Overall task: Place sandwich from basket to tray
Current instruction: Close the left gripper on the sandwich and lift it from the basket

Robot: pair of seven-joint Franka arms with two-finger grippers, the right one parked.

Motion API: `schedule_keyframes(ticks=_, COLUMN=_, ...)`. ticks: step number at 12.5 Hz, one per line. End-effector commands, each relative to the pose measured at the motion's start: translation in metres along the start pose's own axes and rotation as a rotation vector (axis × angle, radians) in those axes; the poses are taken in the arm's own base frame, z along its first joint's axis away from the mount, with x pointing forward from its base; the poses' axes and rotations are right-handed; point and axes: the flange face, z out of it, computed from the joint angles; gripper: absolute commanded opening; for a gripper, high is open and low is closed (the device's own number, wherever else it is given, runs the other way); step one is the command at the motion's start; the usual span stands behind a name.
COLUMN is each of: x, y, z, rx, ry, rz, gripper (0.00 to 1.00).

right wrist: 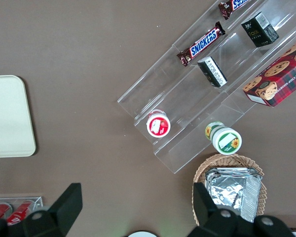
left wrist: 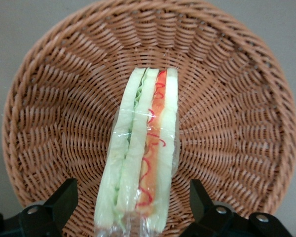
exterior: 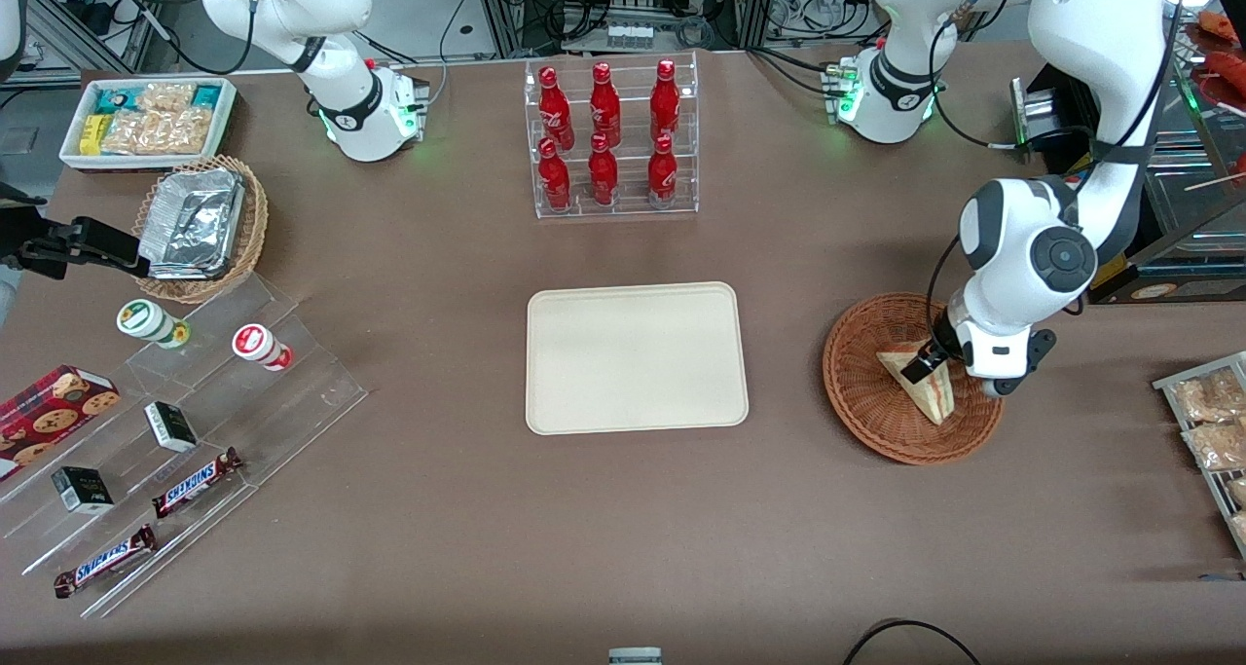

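The sandwich point(exterior: 925, 390) point(left wrist: 140, 148), a plastic-wrapped wedge of pale bread with green, yellow and red layers, lies in the round reddish-brown wicker basket point(exterior: 861, 392) point(left wrist: 49, 108) toward the working arm's end of the table. My gripper point(exterior: 920, 363) point(left wrist: 132, 187) is above the basket, open. Its black fingers point(left wrist: 64, 197) hang one on each side of the sandwich, with a gap of wicker showing between each finger and the bread. The cream tray point(exterior: 636, 356) point(right wrist: 7, 116) lies flat at the table's middle with nothing on it.
A clear rack of red bottles point(exterior: 610, 139) stands farther from the camera than the tray. Packaged snacks point(exterior: 1212, 431) lie at the working arm's table edge. Toward the parked arm's end are a stepped acrylic display point(exterior: 195, 422), a tan basket with foil containers point(exterior: 200, 227) and a white snack bin point(exterior: 146, 120).
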Motion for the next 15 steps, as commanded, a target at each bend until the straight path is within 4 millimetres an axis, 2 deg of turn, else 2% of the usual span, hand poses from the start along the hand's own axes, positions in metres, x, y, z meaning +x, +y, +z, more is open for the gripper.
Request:
schedule_keyframes(ticks=1, x=-0.001, y=0.003, z=0.005, rx=0.001, ry=0.004, rz=0.002, gripper=0.96)
schedule_keyframes(ticks=2, x=-0.001, y=0.003, z=0.005, rx=0.005, ry=0.002, rz=0.005, gripper=0.56)
schedule_keyframes(ticks=3, x=-0.002, y=0.003, z=0.004, rx=0.008, ry=0.001, rz=0.032, gripper=0.03)
schedule_keyframes(ticks=6, x=-0.003, y=0.002, z=-0.003, rx=0.024, ry=-0.014, rz=0.123, gripper=0.00)
schedule_keyframes(ticks=8, x=-0.005, y=0.005, z=-0.018, rx=0.021, ry=-0.006, rz=0.144, gripper=0.00)
schedule_keyframes(ticks=9, x=-0.004, y=0.015, z=-0.033, rx=0.024, ry=-0.009, rz=0.184, gripper=0.00)
schedule_keyframes(ticks=11, x=-0.010, y=0.045, z=-0.065, rx=0.048, ry=-0.033, rz=0.237, gripper=0.00)
schedule_keyframes(ticks=13, x=-0.036, y=0.085, z=-0.092, rx=0.072, ry=-0.059, rz=0.360, gripper=0.00)
schedule_keyframes(ticks=15, x=-0.073, y=0.118, z=-0.105, rx=0.068, ry=-0.051, rz=0.436, gripper=0.00)
